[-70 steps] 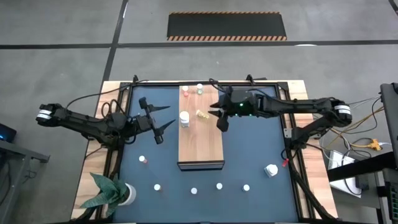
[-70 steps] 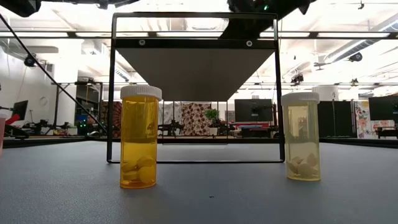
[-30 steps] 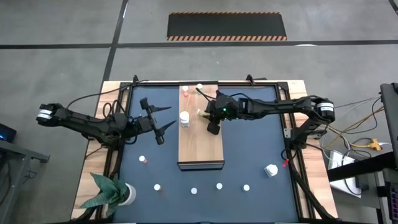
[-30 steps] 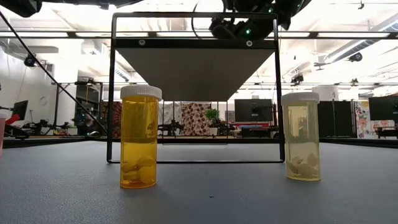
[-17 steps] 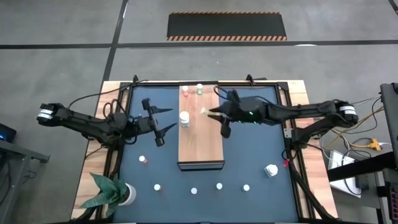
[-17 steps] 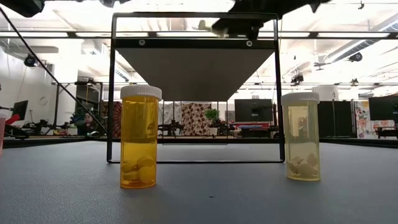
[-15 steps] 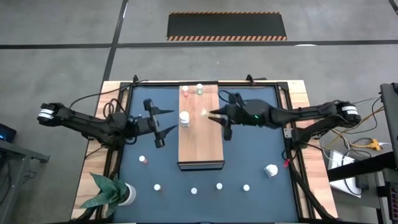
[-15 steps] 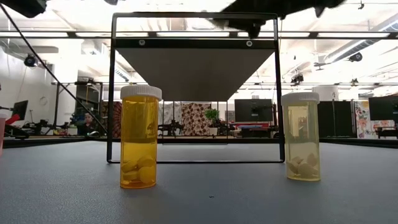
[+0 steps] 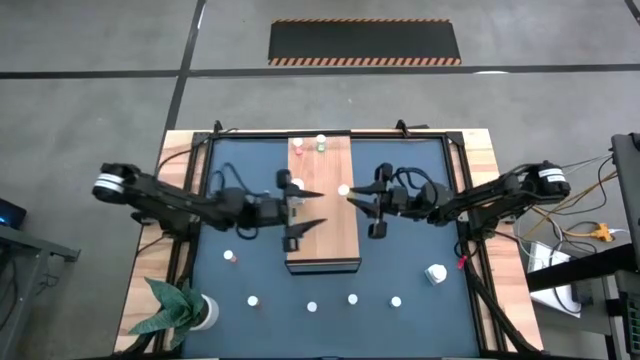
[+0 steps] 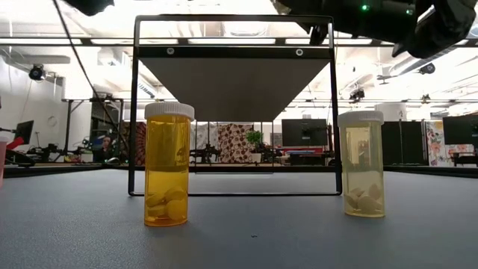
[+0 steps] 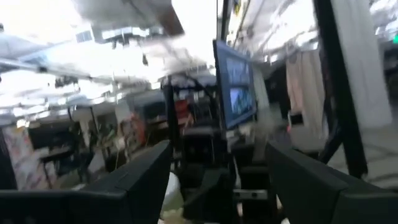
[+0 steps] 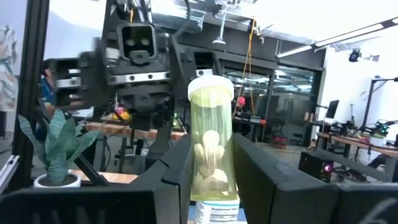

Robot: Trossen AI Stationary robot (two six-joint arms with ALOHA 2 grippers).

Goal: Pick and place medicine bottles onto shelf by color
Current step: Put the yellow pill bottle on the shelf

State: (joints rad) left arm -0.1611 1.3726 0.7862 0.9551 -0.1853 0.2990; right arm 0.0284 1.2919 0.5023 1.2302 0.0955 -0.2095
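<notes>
Front row on mat: an amber translucent plastic bottle (image 10: pixel 166 164) and a pale yellow translucent plastic bottle (image 10: pixel 361 164), both smooth upright cylinders with ribbed white caps and pills at the bottom, stood apart on the matte dark table mat (image 9: pixel 420 250).
Other loose bottles: more small white-capped bottles dotted the mat's near end, one with a red body (image 9: pixel 230 257), still unsorted.
Plant: a white pot with stiff green leaves (image 9: pixel 205 312) sat at the near left corner.
Shelf: the long light-brown wooden board with visible grain (image 9: pixel 335 240) ran down the table's middle, raised on a thin black metal frame.
Left claw: the left gripper (image 9: pixel 318 208) had swung in from the mat at the left and hung over the board's middle, jaws wide and empty, near a white-capped bottle (image 9: pixel 291 182).
Right claw: the right gripper (image 9: pixel 356 200), narrowed, held a pale green translucent pill bottle with a white cap (image 12: pixel 211 149) upright at the board's right edge.
What changed: two seconds earlier that bottle lay on its side on the board; now it was lifted and the claws faced each other.
Meaning: probably righting it for its colour spot, or a handover.
Far end: a white-capped pink bottle (image 9: pixel 298 147) and a white-capped green bottle (image 9: pixel 321 143) already stood on the board.
</notes>
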